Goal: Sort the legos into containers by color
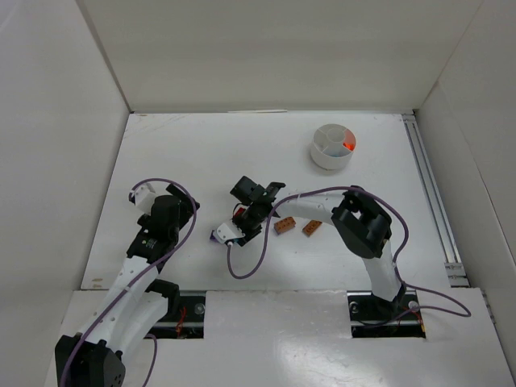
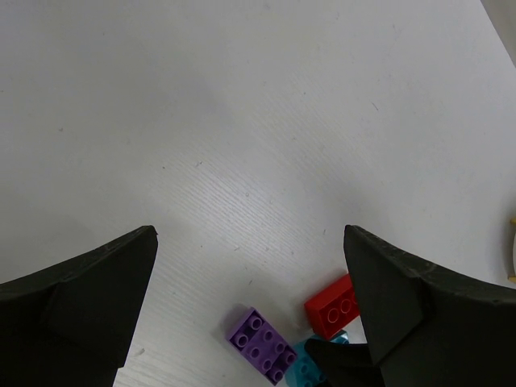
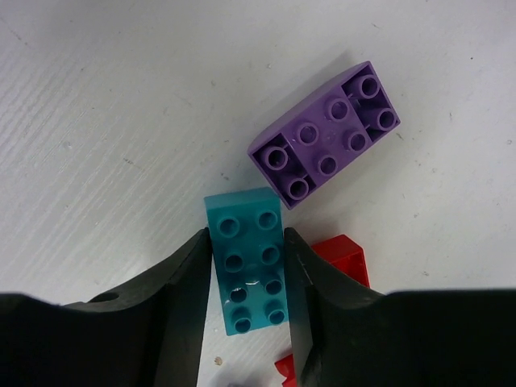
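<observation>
In the right wrist view my right gripper (image 3: 247, 235) is shut on a teal lego (image 3: 246, 262) that lies studs-up on the table, one finger pressed against each long side. A purple lego (image 3: 330, 133) lies just beyond it, touching its far corner, and a red lego (image 3: 343, 254) is partly hidden behind the right finger. From above, the right gripper (image 1: 242, 227) is left of centre, over this cluster. My left gripper (image 2: 250, 234) is open and holds nothing, with the purple lego (image 2: 262, 345), the red lego (image 2: 332, 306) and the teal lego (image 2: 305, 364) off to its right. The round white tub of containers (image 1: 334, 158) stands at the back right.
Two brown-orange legos (image 1: 283, 226) (image 1: 311, 228) lie right of the cluster. One tub compartment holds a red-orange piece (image 1: 348, 146). White walls enclose the table, and a metal rail (image 1: 431, 193) runs along its right edge. Purple cables loop near both arms.
</observation>
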